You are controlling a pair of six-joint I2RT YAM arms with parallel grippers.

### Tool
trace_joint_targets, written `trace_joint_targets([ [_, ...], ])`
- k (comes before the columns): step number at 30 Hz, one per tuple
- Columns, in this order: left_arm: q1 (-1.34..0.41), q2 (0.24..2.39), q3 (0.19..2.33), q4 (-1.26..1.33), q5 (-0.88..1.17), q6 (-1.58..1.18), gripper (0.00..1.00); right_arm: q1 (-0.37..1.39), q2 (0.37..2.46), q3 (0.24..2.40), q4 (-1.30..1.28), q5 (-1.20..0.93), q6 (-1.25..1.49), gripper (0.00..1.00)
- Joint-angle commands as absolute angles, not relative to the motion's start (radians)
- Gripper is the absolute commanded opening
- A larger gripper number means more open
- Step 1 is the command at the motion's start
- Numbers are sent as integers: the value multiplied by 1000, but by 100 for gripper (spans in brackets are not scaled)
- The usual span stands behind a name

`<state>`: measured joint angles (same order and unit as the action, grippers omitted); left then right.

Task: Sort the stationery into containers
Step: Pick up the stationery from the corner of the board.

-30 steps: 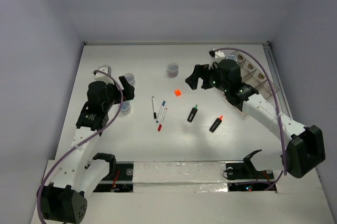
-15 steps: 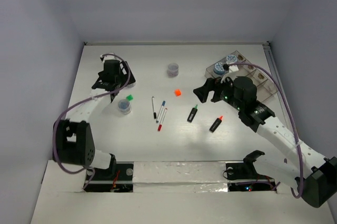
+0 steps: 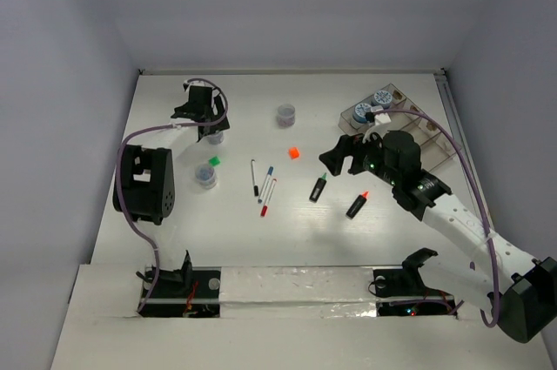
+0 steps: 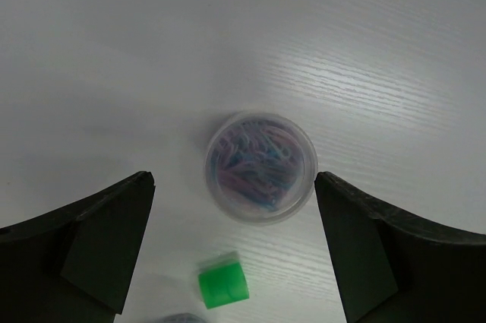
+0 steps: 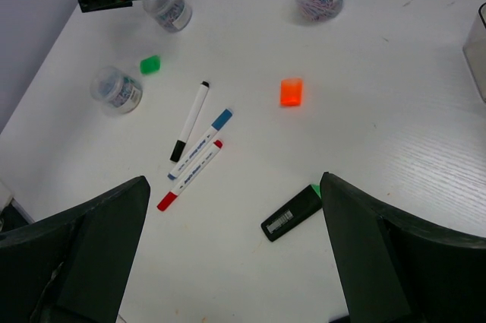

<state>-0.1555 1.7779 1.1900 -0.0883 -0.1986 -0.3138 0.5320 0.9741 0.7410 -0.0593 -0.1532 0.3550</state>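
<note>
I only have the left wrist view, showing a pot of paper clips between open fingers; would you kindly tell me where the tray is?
Observer: The tray sits far right in the top view, well away from your pot.
Operator: Is anything in it yet?
Observer: Two blue-lidded pots sit in its far left corner.
Operator: And the right gripper?
Observer: The right gripper is open and holds nothing, hovering near the green highlighter.
</note>
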Motion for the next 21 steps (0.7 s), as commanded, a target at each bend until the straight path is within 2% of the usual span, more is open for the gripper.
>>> trace_joint_targets([
  [1, -158, 1812, 1267, -115, -224, -265, 86, 540, 966, 752, -25, -169, 337, 100],
  [7, -189, 1861, 1304, -121, -216, -238, 85, 540, 973, 752, -21, -167, 336, 100],
  [10, -199, 1879, 1321, -130, -233, -236, 80, 540, 979, 752, -20, -169, 337, 100],
  [13, -199, 1885, 1313, -123, -250, -233, 64, 540, 976, 752, -21, -163, 336, 100],
  [16, -199, 1887, 1313, -130, -261, -233, 28, 540, 968, 749, -28, -149, 333, 100],
  [17, -199, 1885, 1318, -135, -264, -232, 11, 540, 963, 749, -31, -143, 333, 100],
  [19, -209, 1870, 1348, -163, -267, -227, 0, 540, 951, 744, -28, -124, 333, 100],
  [21, -261, 1832, 1377, -175, -284, -212, 0, 540, 925, 741, -31, -101, 333, 100],
])
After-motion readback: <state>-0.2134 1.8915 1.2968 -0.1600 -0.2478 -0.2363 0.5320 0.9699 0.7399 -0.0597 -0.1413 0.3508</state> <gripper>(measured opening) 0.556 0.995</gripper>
